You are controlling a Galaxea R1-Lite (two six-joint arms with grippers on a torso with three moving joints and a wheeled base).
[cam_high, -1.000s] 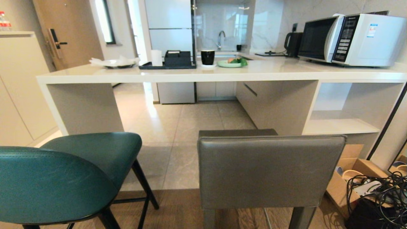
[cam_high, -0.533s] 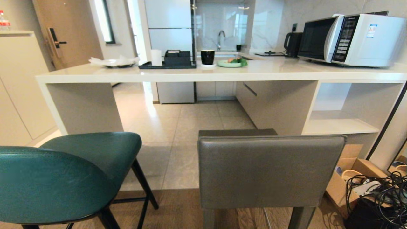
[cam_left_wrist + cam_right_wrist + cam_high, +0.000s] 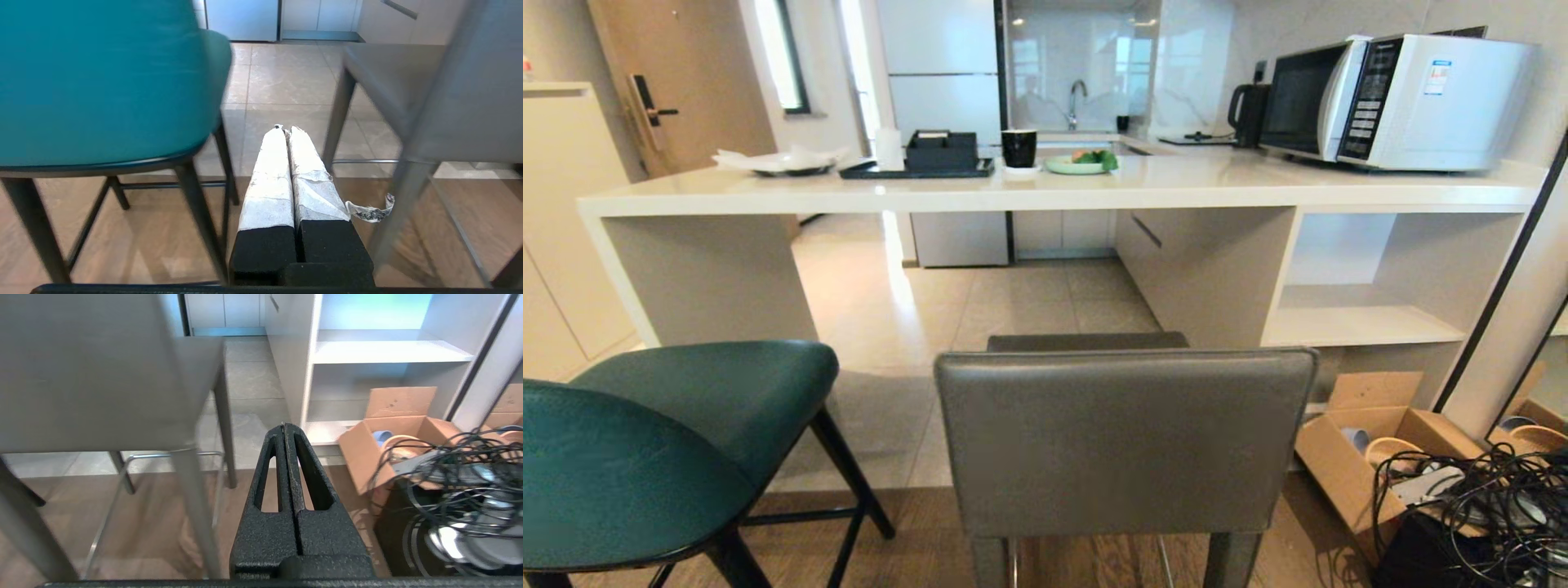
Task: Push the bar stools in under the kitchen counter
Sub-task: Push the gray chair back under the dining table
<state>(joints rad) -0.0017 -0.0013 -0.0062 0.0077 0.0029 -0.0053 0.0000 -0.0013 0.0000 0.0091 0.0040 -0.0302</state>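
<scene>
Two bar stools stand pulled out in front of the kitchen counter [image 3: 1045, 194]. The teal stool [image 3: 670, 457] with a rounded back is at the lower left; the grey stool [image 3: 1123, 441] with a boxy back is straight ahead of me. Neither arm shows in the head view. My left gripper [image 3: 284, 130], white-wrapped, is shut and empty, held low between the teal stool [image 3: 98, 77] and the grey stool [image 3: 449, 85]. My right gripper [image 3: 283, 426], black, is shut and empty, just right of the grey stool [image 3: 90, 371], touching nothing.
An open cardboard box [image 3: 1372, 457] and a tangle of black cables [image 3: 1478, 506] lie on the floor at the right, below the counter's white shelf cubbies [image 3: 1364, 322]. A microwave [image 3: 1396, 102], a kettle, a mug, a plate and a tray sit on the counter. A beige cabinet [image 3: 556, 220] stands left.
The whole head view has shifted: both stools, the counter and the box now sit further left in the picture, so the camera has turned or moved right. Nothing in the room has moved.
</scene>
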